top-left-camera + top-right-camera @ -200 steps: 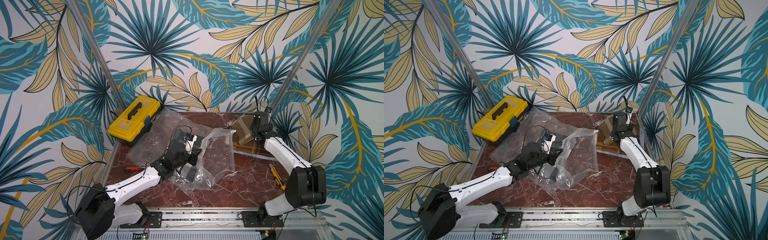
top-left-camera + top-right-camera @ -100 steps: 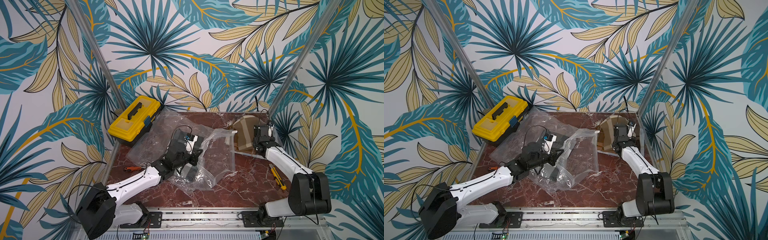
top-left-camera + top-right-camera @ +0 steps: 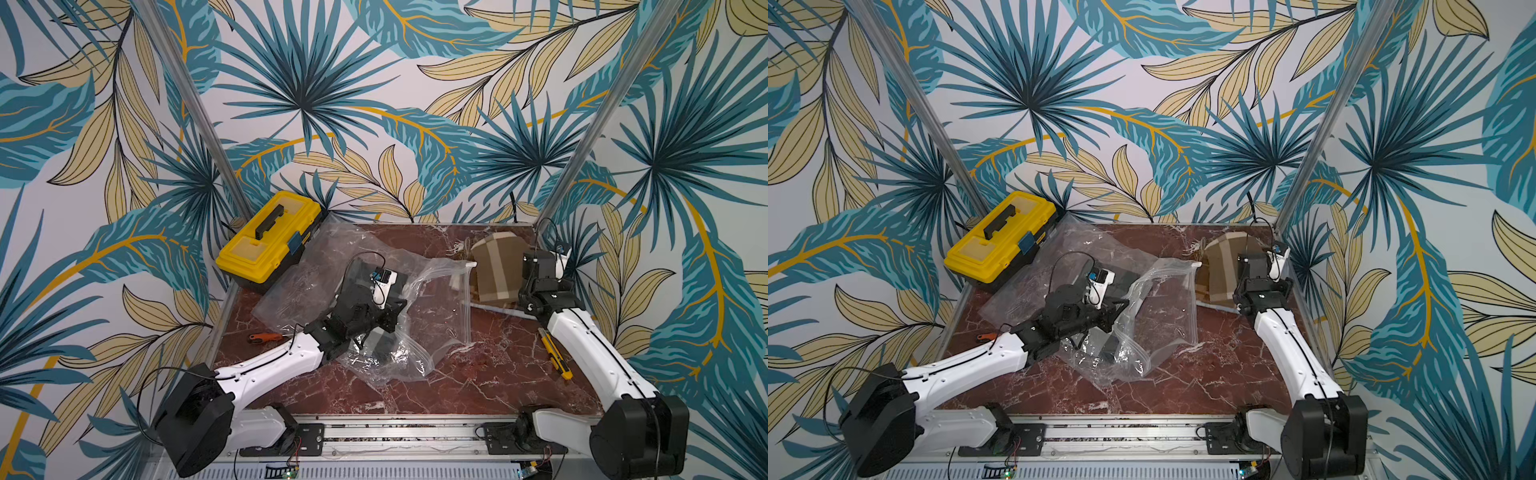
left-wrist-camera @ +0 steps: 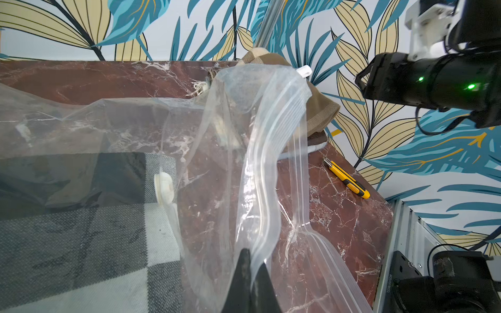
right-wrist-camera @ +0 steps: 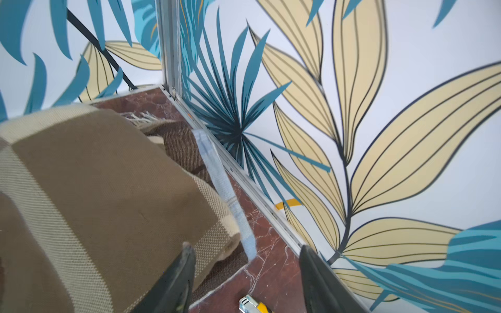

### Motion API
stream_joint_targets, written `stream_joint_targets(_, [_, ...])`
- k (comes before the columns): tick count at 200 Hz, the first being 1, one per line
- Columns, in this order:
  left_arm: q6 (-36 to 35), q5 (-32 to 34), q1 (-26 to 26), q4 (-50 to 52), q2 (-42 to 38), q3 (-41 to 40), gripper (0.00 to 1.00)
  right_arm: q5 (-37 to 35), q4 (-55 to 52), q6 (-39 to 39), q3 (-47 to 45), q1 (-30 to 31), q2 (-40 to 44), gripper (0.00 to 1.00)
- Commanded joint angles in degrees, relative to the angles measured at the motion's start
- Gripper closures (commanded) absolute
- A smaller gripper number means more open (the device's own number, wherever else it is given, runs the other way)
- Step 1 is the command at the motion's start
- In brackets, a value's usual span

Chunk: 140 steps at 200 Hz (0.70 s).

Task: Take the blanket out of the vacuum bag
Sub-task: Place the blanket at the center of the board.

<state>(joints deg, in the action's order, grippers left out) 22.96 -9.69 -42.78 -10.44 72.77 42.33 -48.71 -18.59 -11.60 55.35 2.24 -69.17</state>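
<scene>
Left hand (image 4: 252, 260) pinched shut on clear plastic vacuum bag (image 4: 271, 162). Right hand (image 5: 245, 248) wide, empty; folded tan-brown woven blanket (image 5: 95, 189) just beside its finger, seemingly clear of bag. Hold film; lift right hand away without snagging cloth.

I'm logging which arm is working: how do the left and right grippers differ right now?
The left gripper is shut, pinching the clear vacuum bag near its zip strip; the right gripper is open and holds nothing. The left gripper sits over the bag in the middle of the table; the right gripper is at the far right corner, next to the brown blanket, which lies outside the bag. Both are black parallel grippers.
</scene>
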Motion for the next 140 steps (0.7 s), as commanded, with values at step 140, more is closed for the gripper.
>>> stream_joint_targets(140, [2.18, 7.85, 2.10, 10.00, -1.88, 1.17, 1.00, 22.20, -7.13, 3.91, 8.31, 11.07, -25.79, 0.30])
